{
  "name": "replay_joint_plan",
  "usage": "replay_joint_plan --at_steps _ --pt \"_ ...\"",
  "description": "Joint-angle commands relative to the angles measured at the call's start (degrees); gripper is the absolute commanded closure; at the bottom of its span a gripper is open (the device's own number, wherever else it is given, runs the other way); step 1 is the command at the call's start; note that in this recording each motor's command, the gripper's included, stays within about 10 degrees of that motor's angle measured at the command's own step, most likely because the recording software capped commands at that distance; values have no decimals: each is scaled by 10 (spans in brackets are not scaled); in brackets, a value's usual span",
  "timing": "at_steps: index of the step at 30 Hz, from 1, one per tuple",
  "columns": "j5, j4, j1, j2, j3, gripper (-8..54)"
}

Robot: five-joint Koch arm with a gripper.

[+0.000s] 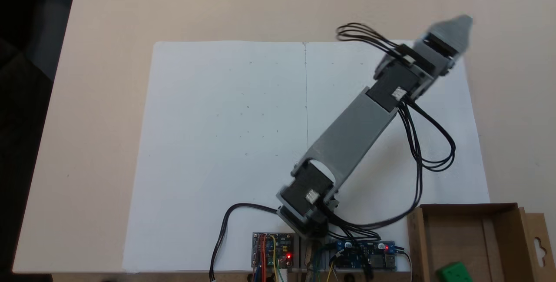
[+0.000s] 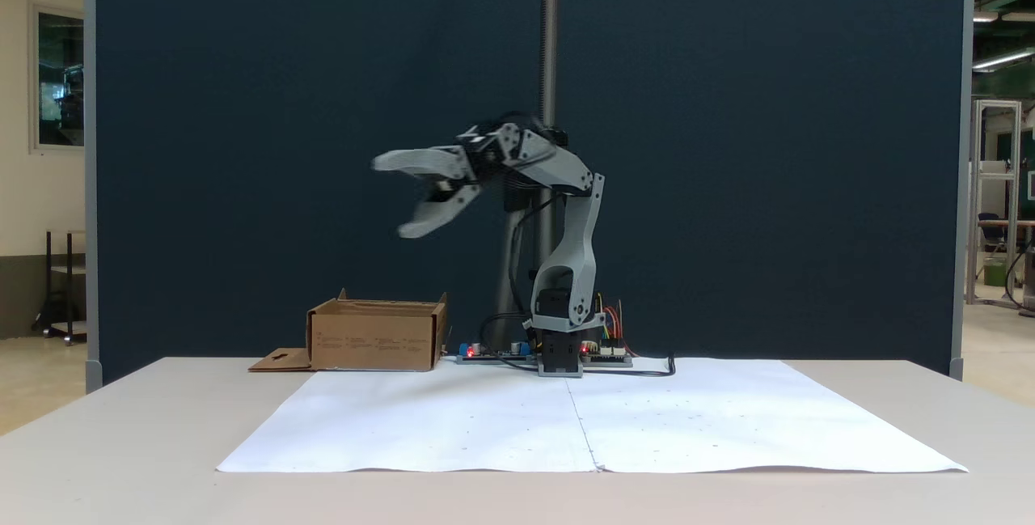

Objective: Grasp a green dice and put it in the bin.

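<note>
Green dice point(image 1: 454, 272) sits inside the bin point(image 1: 418, 243), at the bottom right corner of the top-down fixed view, near the bin's bottom edge where the frame cuts it off. So the drop looks done: dice is in, nothing green left on the white paper sheet point(image 1: 226, 143) or the bare surface point(image 1: 108, 12).

Gripper point(image 2: 404, 195) is up high in the front-facing fixed view, well above the bin point(image 2: 376, 337) and roughly over it, slightly to the right. Fingers point(image 2: 408, 159) partly open, one jaw pointing left and level, the other angled down-left, nothing between them. Some motion blur on the tips.

In the top-down view the arm point(image 1: 356, 130) stretches diagonally from its base at the bottom centre toward the upper right, gripper end point(image 1: 451, 30) blurred past the paper's far right corner, well apart from the bin. Jaws lie stacked there, so the spread reads from the front view.

Judgement: task is essentially complete, grasp and release behind it. What is left, if anything, is parking the arm at rest. No second dice in sight. Controller boards point(image 1: 273, 253) with red LEDs lit sit beside the base, cables loop off the arm.
</note>
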Motion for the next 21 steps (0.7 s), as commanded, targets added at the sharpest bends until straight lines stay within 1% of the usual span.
replay_joint_plan --at_steps 1,9,11,16,21 --pt "40 -40 -68 39 11 18" --pt "41 -47 -326 146 172 10" --pt "40 -105 -372 171 236 9" --pt "37 -195 -442 234 403 12" --pt "20 -292 -461 292 547 13"
